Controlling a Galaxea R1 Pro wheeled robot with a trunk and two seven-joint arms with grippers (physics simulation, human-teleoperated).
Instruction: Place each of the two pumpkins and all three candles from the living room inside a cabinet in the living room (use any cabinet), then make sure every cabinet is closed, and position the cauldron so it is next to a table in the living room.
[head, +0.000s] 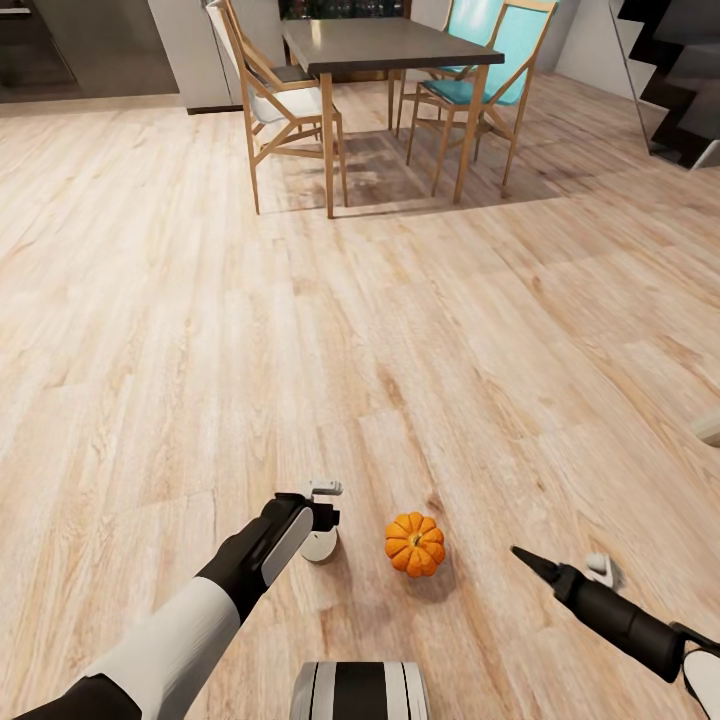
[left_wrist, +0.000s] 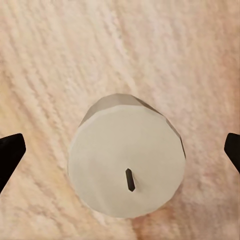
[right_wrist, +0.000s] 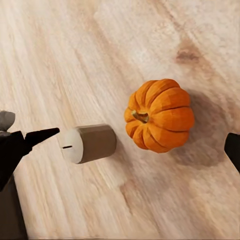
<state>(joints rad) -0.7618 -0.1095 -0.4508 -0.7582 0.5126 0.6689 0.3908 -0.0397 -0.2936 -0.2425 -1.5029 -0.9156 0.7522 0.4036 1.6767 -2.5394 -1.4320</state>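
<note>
A bright-orange pumpkin (head: 415, 543) (right_wrist: 160, 116) sits on the wooden floor just ahead of me. To its left stands a stubby pale candle (head: 320, 546) (left_wrist: 125, 160) (right_wrist: 90, 143). My left gripper (head: 322, 515) hangs straight over the candle, open, with a black fingertip (left_wrist: 11, 152) on either side and clear of it. My right gripper (head: 550, 565) is to the right of the pumpkin, low over the floor, open and holding nothing. The cabinet, the cauldron and the living-room table are out of view.
A dark-topped dining table (head: 380, 42) with wooden chairs (head: 285, 105) stands far ahead. Stairs (head: 670, 90) rise at the far right. A small pale object (head: 708, 428) shows at the right edge. My base (head: 355, 690) is at the bottom. Bare floor surrounds the pumpkin.
</note>
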